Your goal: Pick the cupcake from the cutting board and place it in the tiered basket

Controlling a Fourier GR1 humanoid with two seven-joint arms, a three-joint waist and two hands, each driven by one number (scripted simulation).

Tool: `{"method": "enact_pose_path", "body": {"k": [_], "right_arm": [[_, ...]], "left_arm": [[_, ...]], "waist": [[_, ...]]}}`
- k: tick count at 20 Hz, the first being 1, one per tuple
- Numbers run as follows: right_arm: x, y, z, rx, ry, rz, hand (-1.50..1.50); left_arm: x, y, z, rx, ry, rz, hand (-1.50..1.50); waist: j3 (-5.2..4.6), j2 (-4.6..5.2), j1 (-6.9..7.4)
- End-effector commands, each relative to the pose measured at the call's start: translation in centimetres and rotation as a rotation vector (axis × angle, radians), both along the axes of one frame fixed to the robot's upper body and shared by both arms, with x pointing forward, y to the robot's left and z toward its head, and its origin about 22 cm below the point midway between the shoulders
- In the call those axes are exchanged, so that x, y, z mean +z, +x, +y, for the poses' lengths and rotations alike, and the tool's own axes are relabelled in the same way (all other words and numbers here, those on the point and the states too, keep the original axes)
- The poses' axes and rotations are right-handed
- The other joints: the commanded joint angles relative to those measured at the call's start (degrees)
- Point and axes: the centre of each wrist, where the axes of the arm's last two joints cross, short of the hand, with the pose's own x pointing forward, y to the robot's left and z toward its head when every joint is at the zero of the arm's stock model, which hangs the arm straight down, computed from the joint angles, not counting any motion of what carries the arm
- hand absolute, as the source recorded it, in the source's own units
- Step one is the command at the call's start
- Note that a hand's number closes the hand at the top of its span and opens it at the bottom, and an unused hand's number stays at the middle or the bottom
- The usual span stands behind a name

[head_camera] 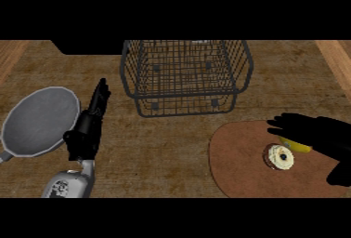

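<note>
Kitchen counter point(158, 153) seen from steeply above. Its top is a mottled brown surface with a worn, streaked grain, and it fills nearly the whole view. Lighter wooden strips run diagonally at the upper left corner point(10, 56) and along the upper right edge point(339, 58). A dark rectangular recess point(86, 46) sits at the far edge, left of centre. Lighting is dim and even, with soft shadows on the counter.

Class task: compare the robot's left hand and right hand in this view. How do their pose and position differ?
The left hand stands edge-on with straight fingers beside the grey pan; the right hand spreads over the cutting board near the cupcake. The left touches nothing; whether the right touches anything cannot be told. Both are black.
</note>
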Motion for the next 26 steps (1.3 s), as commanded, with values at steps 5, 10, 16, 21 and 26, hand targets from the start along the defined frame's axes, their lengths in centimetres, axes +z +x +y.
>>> {"method": "enact_pose_path", "body": {"k": [5, 10, 16, 21, 26], "right_arm": [[-1.3, 0.3, 0.5, 0.015, 0.025, 0.069, -1.5], [-4.0, -0.1, 0.8, 0.015, 0.021, 0.079, -1.5], [-6.2, 0.6, 4.0, 0.02, 0.014, 0.086, -1.5], [-6.4, 0.4, 1.7, 0.015, 0.066, 0.098, -1.5], [-7.2, -1.2, 2.3, -0.013, 0.129, 0.051, 1.5]], "left_arm": [[-0.4, -0.5, -0.3, 0.006, -0.011, 0.004, 0.0], [0.8, -0.5, 0.4, 0.005, -0.006, -0.005, 0.0], [1.2, 1.0, 0.5, 0.005, -0.003, -0.004, 0.0], [0.3, -0.4, -0.8, -0.001, 0.004, 0.008, 0.0], [-1.4, 0.1, 0.4, -0.007, 0.011, 0.004, 0.0]], "waist": [[0.0, -0.03, -0.03], [0.01, -0.05, -0.02], [0.0, 0.03, 0.04], [0.01, -0.01, -0.03], [-0.01, -0.04, -0.29]]}}
